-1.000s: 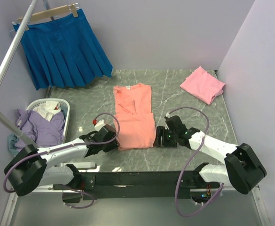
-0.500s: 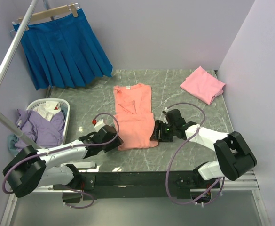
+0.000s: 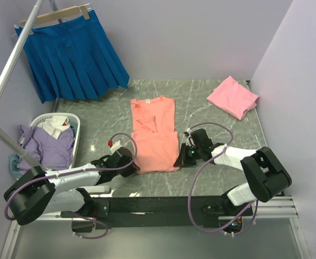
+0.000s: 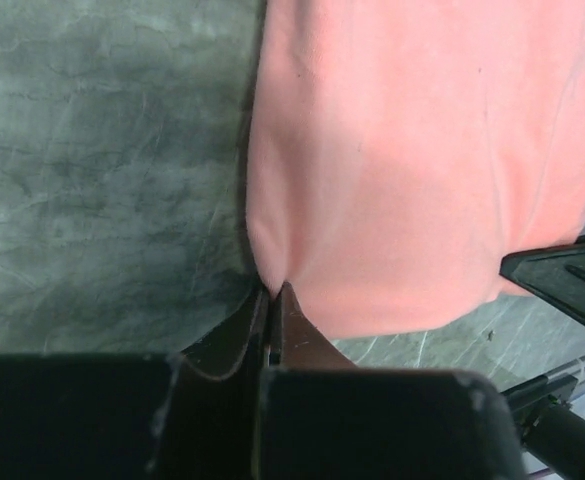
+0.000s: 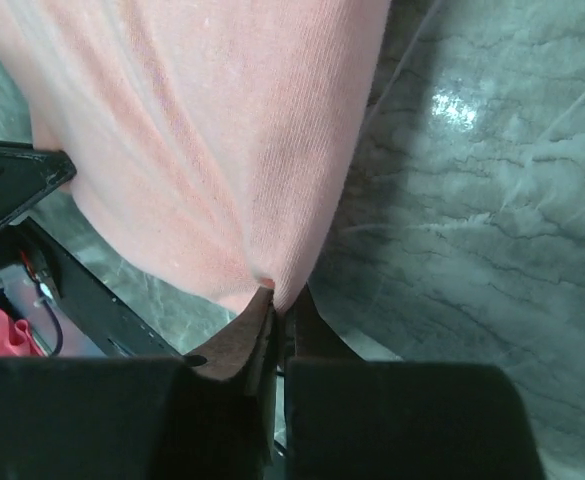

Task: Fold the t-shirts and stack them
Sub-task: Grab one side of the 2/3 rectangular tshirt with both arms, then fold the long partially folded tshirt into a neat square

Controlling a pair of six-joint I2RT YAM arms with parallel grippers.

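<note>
A salmon-orange t-shirt (image 3: pixel 154 135) lies as a long narrow strip down the middle of the marble table, its sleeves folded in. My left gripper (image 3: pixel 132 160) is shut on the near left corner of this t-shirt (image 4: pixel 412 150), the cloth puckering between the jaws. My right gripper (image 3: pixel 182 156) is shut on the near right corner of the same t-shirt (image 5: pixel 212 130), with cloth bunched at the fingertips. A lighter pink t-shirt (image 3: pixel 232 96) lies folded at the far right corner of the table.
A bright blue pleated skirt (image 3: pixel 71 54) hangs on a hanger at the far left. A white laundry basket (image 3: pixel 71 117) with lilac and white clothes stands at the left. A white pole (image 3: pixel 12 65) slants across the left side. Walls close off the back and right.
Both grippers have closed on the near corners of the salmon-orange t-shirt. The right gripper slid left to the hem, and the left moved in to the corner.
</note>
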